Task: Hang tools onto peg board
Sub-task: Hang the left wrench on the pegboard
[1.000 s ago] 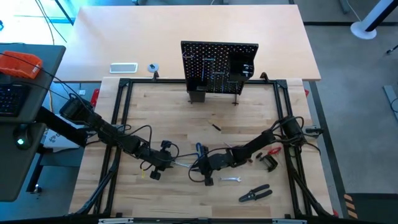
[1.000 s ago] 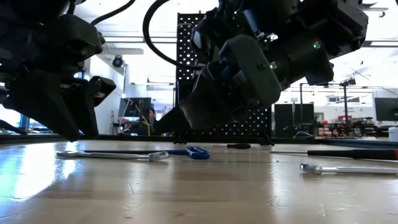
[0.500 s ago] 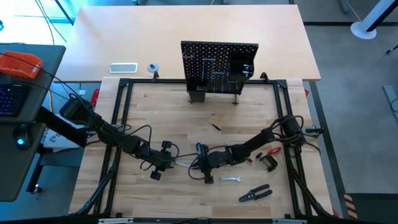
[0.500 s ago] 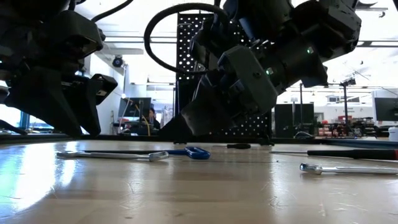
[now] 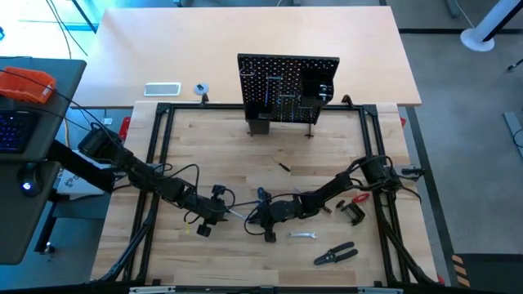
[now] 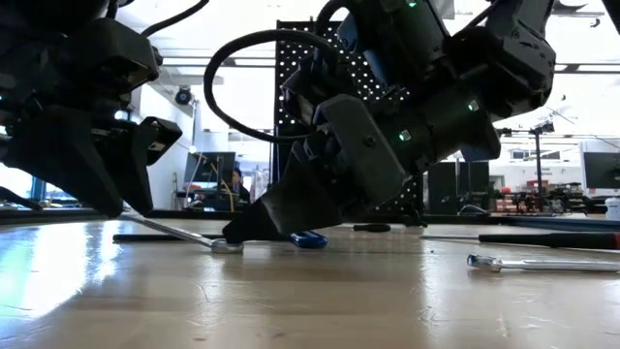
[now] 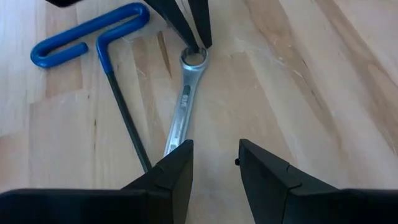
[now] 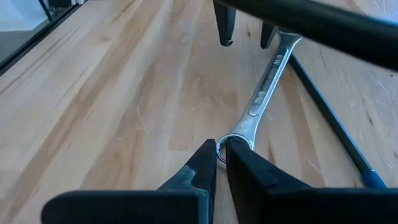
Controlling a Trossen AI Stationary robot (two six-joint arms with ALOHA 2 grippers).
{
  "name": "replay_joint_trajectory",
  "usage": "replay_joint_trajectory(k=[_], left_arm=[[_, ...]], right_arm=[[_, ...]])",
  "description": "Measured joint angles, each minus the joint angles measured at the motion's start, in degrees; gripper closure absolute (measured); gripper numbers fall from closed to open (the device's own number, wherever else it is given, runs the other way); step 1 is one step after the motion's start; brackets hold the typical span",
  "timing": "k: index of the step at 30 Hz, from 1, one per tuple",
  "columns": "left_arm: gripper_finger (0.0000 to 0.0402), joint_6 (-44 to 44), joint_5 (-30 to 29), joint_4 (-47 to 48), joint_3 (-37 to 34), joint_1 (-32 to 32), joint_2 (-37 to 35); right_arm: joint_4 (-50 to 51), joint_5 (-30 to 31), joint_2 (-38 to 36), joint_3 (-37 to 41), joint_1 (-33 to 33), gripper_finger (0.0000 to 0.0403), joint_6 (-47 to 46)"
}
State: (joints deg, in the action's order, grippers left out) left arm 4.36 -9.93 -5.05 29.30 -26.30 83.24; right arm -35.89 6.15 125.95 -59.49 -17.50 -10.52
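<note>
High view: the wooden bench (image 5: 270,155) fills the middle of the frame, with the black peg board (image 5: 288,87) standing upright at its far edge, hooks and a small black bin on its face. Both dark arms reach in toward the middle of the near half, the left arm from the left side, the right arm from the right.

The left tool (image 5: 219,211) hovers low over the bench with its fingers parted and grasping nothing. In the left wrist view the fingers (image 7: 177,168) stand apart, one near end of the silver wrench (image 7: 184,106) lying just before the gap between them.

The right tool (image 5: 260,219) is clenched on the ring end of that wrench; in the right wrist view its fingers (image 8: 205,165) pinch the ring's rim, one at the opening and one outside. In the low view the right tool's tip (image 6: 232,236) meets the wrench at the bench surface, and the shaft slants up from there toward the left tool.

Just beside the wrench lies the blue-handled key (image 7: 90,37), its dark shaft running alongside. Farther right on the bench lie a red-and-black clamp (image 5: 354,208), black-handled pliers (image 5: 335,255) and a second small wrench (image 5: 303,235). A short dark tool (image 5: 283,167) lies alone nearer the peg board.
</note>
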Motion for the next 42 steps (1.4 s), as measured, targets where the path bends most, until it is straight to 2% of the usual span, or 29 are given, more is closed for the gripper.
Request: replay_joint_trajectory(k=[5,8,18,24,27,30,33,39,42], left_arm=[[0.028,0.1,-1.46,4.11,0.04,0.0,-0.02],[0.028,1.16,-4.66,5.59,0.12,-0.02,-0.07],[0.028,-4.51,-4.4,-0.49,0.07,-0.92,-0.04],[0.028,-8.19,-9.74,1.26,0.07,-0.89,-0.04],[0.028,-10.84,-10.57,1.39,0.07,-0.49,-0.04],[0.0278,-11.58,-9.27,2.29,0.07,1.0,-0.04],[0.027,-11.25,-3.98,3.12,0.07,3.4,-0.04],[0.0254,-11.31,-1.87,4.43,0.04,6.9,-0.04],[0.0253,-11.56,1.48,4.69,0.04,8.54,-0.03]], right_arm=[[0.4,-0.02,0.1,-0.34,0.0,0.0369,0.32],[0.32,-0.35,0.15,-0.34,0.0,0.0369,0.37],[0.27,-0.46,0.22,-0.26,0.0,0.0369,0.12],[0.25,-0.63,0.22,-0.21,0.0,0.0369,0.06],[0.25,-0.63,0.22,-0.21,0.0,0.0369,0.05],[0.23,-0.63,0.22,-0.19,0.0,0.0369,0.04],[0.23,-0.63,0.22,-0.19,0.0,0.0369,0.04],[0.18,-0.63,0.22,-0.17,0.0,0.0369,0.04],[0.18,-0.63,0.22,-0.17,0.0,0.0369,0.04]])
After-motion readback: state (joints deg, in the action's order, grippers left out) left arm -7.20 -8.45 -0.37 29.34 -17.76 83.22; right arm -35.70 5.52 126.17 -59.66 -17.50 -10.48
